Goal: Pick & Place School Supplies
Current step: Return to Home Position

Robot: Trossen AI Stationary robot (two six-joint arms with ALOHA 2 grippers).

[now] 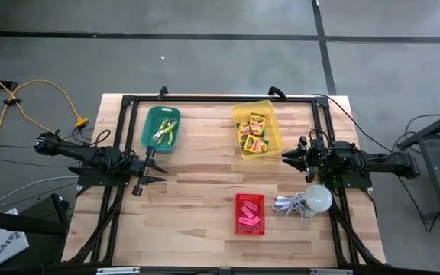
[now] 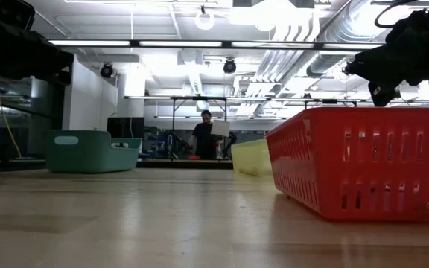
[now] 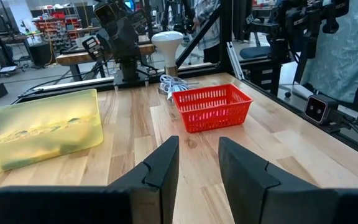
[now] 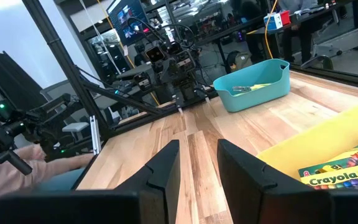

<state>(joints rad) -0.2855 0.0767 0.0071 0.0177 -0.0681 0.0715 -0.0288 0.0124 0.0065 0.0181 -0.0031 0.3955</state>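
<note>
You are looking at the return-home step, I judge. The left gripper [image 3: 197,147] and right gripper [image 4: 197,149] are hanging either side of the table, jaws slightly parted, empty. Erasers [image 1: 249,221] are lying in the red bin, with crayon boxes [image 1: 254,136] in the yellow bin [image 1: 252,109] beyond it. Next: just settle both arms, no grasp.

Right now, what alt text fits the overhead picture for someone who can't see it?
A wooden table holds a red bin of pink erasers, a yellow bin of crayon boxes and a green bin. The left claw and right claw sit open at its sides.
</note>
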